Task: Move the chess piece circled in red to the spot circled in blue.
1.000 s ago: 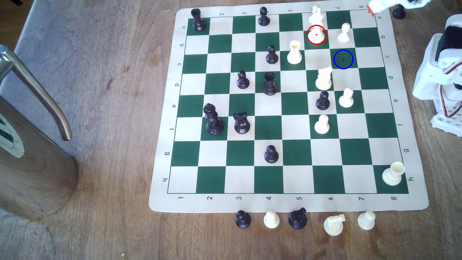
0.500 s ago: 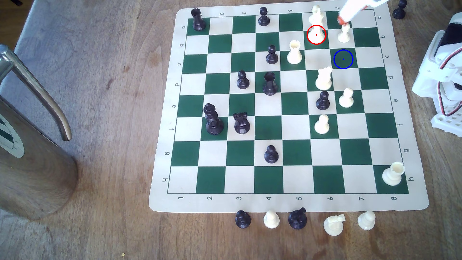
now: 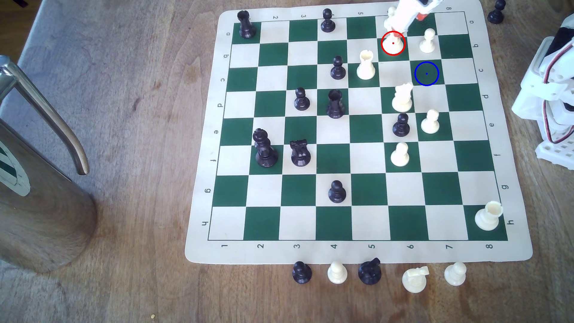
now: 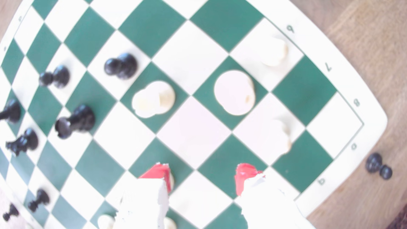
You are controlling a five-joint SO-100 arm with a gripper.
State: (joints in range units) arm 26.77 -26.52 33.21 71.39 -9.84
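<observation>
The chess piece (image 3: 393,45) is a cream-white piece whose wide round base sits inside the red ring near the board's far edge. Its upper part merges with another white piece behind it and with my gripper. From the wrist it is a pale disc (image 4: 234,92) on a green square, ahead of the fingertips. The spot (image 3: 426,73) is a blue-ringed green square, one row nearer and one column toward the exterior view's right. My gripper (image 3: 410,24) hangs just above and right of the piece. It is open (image 4: 202,178), with bare board between its red-tipped fingers (image 4: 158,176).
A white pawn (image 3: 428,40) stands right of the ringed piece, a white rook (image 3: 366,65) to its near left, a white knight (image 3: 402,97) beside the spot. The arm's base (image 3: 553,93) is off the board's right, a metal jug (image 3: 40,186) far left, and captured pieces line the front edge.
My gripper has swung from the board's far right corner toward the exterior view's left, passing over the white pawn and arriving at the ringed piece. No piece has moved.
</observation>
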